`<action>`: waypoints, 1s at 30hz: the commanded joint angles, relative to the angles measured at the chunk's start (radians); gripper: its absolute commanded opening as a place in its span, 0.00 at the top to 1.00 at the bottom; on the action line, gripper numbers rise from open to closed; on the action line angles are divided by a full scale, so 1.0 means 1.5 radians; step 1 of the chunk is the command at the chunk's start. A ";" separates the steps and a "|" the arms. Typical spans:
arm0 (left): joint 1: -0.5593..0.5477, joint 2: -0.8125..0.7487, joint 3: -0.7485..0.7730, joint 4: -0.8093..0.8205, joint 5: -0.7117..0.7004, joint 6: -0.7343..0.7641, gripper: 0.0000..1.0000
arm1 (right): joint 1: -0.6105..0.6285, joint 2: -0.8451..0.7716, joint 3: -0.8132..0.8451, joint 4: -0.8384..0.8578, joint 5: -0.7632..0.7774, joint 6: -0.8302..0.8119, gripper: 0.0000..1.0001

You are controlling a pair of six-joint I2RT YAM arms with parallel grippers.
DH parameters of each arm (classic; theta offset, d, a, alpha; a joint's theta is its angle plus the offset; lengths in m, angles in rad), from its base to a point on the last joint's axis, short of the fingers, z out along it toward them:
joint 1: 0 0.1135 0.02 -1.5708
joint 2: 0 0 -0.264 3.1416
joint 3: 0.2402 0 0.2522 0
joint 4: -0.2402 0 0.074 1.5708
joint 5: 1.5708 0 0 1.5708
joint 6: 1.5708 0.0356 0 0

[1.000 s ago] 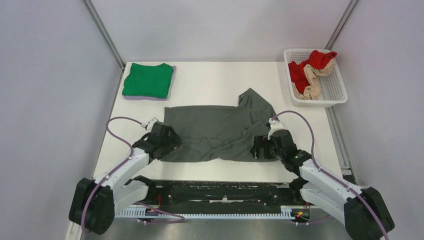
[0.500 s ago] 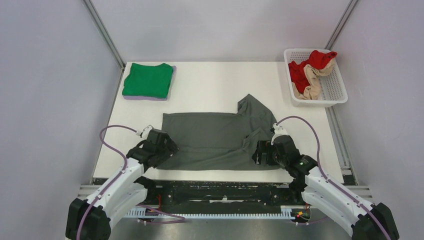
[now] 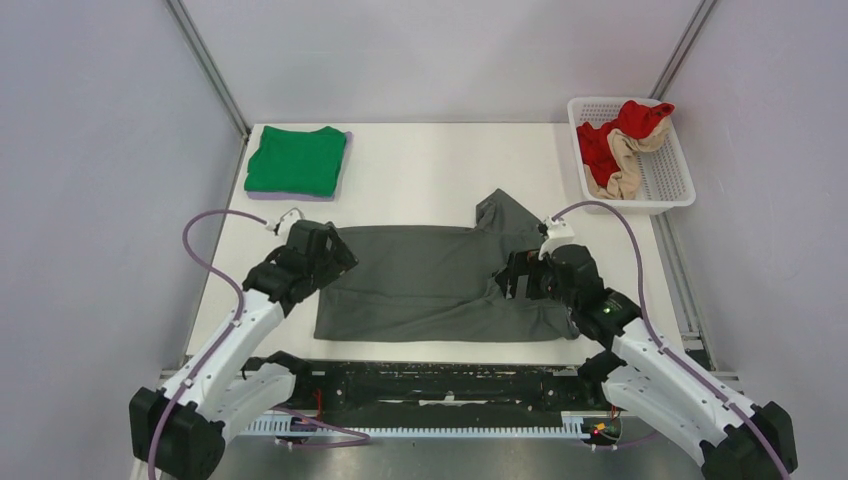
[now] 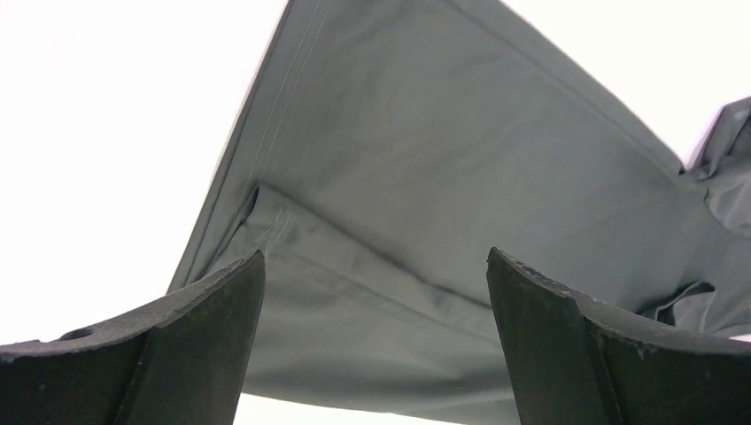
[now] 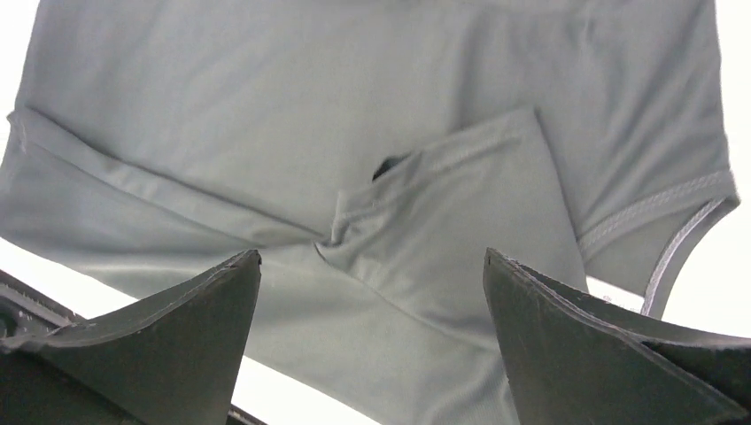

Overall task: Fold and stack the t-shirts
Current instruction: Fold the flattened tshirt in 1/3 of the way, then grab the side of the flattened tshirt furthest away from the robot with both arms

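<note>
Dark grey t-shirt point(image 3: 430, 285): its 6 o'clock side already folded in over the body, on the 6 o'clock half of the table point(image 3: 420, 165), one sleeve pointing to 1 o'clock, the other sleeve folded in on top of the body. Green t-shirt point(image 3: 296, 160): folded, at the 11 o'clock corner. Left claw point(image 4: 374, 266) at the grey shirt's 9 o'clock hem, right claw point(image 5: 372, 261) at its 3 o'clock side, both spread wide and gripping nothing. A clean fold probably calls for folding the 12 o'clock side and its sleeve in over the body, then pinching matching edge points and carrying them together.
</note>
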 commanded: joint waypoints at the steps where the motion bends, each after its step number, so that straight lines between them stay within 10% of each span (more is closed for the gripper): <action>1: 0.001 0.074 0.080 0.006 -0.061 0.042 0.00 | 0.003 0.031 0.058 0.062 0.062 -0.025 0.02; 25: 0.120 0.682 0.490 0.042 -0.074 0.179 0.01 | -0.110 0.363 0.160 0.304 0.140 -0.100 0.02; 30: 0.148 0.726 0.528 0.019 -0.097 0.170 0.14 | -0.114 0.381 0.164 0.299 0.130 -0.114 0.02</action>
